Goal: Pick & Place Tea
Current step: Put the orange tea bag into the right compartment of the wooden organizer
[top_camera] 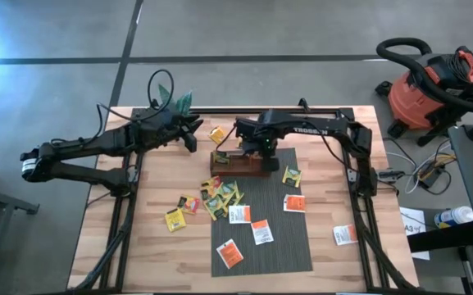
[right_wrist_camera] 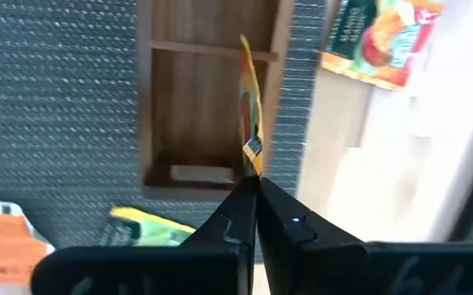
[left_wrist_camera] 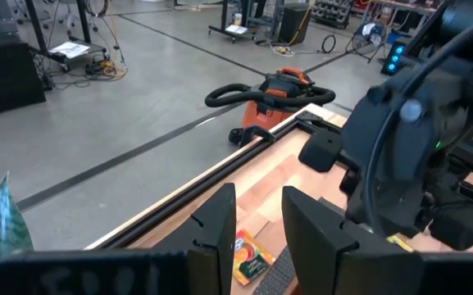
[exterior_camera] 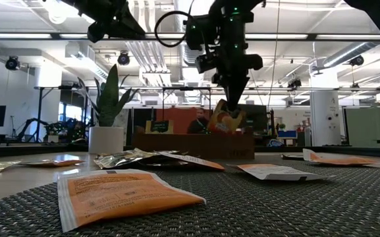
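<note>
My right gripper (exterior_camera: 233, 100) hangs over the brown wooden tray (top_camera: 238, 166) at the mat's far edge, shut on a yellow-and-orange tea sachet (exterior_camera: 226, 122). In the right wrist view this sachet (right_wrist_camera: 249, 98) shows edge-on above an open compartment (right_wrist_camera: 207, 106). More tea lies flat: a yellow and green pile (top_camera: 220, 197) at the mat's left edge, and orange-and-white sachets (top_camera: 261, 232) on the grey mat (top_camera: 302, 254). My left gripper (left_wrist_camera: 256, 229) waits open above the table's far left, with nothing between its fingers. My right gripper pinches the sachet's upper edge (right_wrist_camera: 253, 152) between its two fingertips, coming from above and pointing down. The sachet hangs upright below the fingers, its lower end at the height of the tray's rim (exterior_camera: 196, 137). Whether it touches the tray I cannot tell.
One sachet (top_camera: 217, 133) lies on the wood by the left gripper, another (top_camera: 345, 234) right of the mat. A potted plant (exterior_camera: 107, 125) stands at the far left edge. A red shop vacuum (top_camera: 429, 90) sits on the floor beyond the far right corner.
</note>
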{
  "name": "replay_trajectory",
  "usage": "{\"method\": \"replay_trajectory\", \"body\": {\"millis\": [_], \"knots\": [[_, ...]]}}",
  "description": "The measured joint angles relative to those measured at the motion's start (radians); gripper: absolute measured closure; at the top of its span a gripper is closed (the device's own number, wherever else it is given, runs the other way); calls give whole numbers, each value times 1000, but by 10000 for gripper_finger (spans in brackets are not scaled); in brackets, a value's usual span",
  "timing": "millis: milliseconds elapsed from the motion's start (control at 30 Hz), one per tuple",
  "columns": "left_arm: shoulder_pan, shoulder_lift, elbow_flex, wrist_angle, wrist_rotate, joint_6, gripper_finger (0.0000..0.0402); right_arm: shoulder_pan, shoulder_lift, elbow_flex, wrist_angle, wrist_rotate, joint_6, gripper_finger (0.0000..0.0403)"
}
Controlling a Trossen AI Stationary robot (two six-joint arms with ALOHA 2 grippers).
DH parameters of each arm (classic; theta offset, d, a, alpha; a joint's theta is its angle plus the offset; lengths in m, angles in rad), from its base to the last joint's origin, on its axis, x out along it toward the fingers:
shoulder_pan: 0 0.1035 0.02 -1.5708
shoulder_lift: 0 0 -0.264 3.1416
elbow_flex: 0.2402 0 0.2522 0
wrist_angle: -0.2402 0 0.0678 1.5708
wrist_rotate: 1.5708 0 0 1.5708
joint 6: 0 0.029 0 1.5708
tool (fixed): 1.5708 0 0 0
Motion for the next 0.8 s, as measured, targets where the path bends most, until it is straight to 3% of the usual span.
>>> {"method": "replay_trajectory", "body": {"millis": [233, 400, 533, 667, 800], "knots": [[0, 3, -12, 3, 1, -41, 305, 2, 0, 56, -14, 68, -32, 394], [0, 52, -12, 54, 84, -65, 305, -16, -1, 160, -98, -21, -8, 394], [0, 164, -12, 145, 183, 24, 305, -42, -7, 252, -109, -86, 53, 394], [8, 307, -12, 287, 188, 156, 305, -51, -10, 334, -132, -88, 67, 394], [26, 428, -1, 394, 188, 142, 305, -49, -10, 367, -147, -90, 73, 394]]}}
